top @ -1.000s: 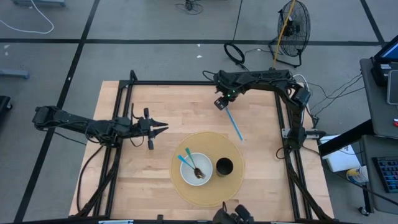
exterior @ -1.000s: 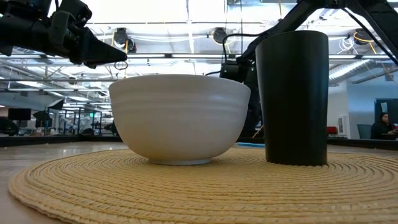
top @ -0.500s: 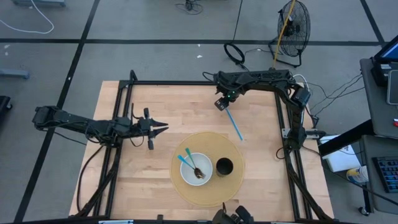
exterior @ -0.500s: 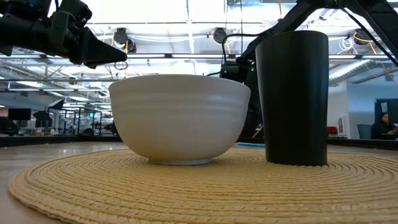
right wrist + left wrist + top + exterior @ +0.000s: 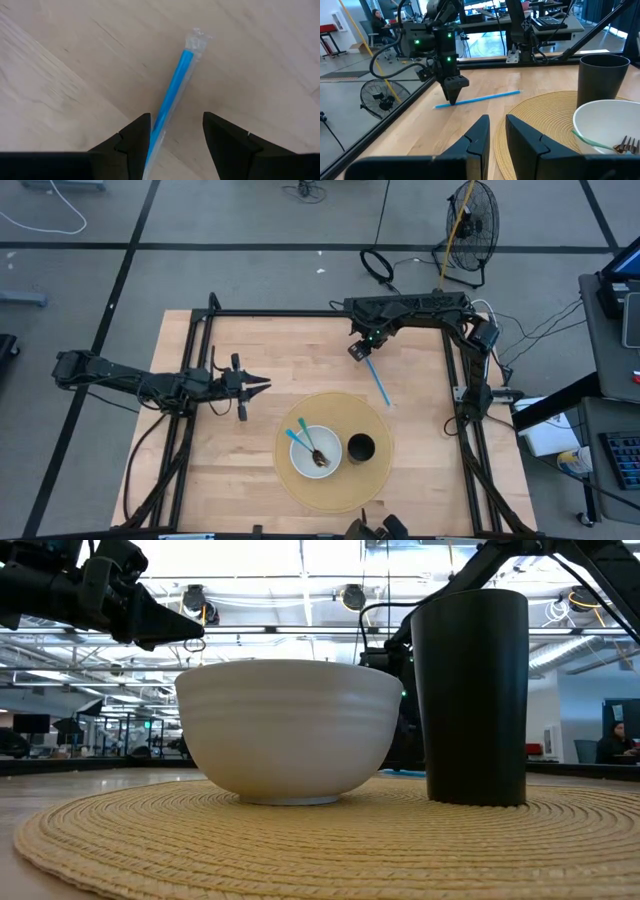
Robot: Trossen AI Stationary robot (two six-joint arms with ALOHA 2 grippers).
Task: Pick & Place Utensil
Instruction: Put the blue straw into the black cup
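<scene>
From above, the blue straw (image 5: pixel 378 379) lies on open desk (image 5: pixel 290 350) beyond the woven mat (image 5: pixel 380 430); right hand (image 5: pixel 360 351) hangs at its far end; left hand (image 5: pixel 257 386) waits mid-desk, narrowly parted; right wrist view: fingers (image 5: pixel 131 137) spread, straddling the wrapped straw (image 5: pixel 172 95), gripping nothing.

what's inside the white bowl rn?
The white bowl holds a blue-handled utensil and a metal fork, seen in the high view. What lies under their heads is covered. In the low view the bowl's wall hides its contents.
</scene>
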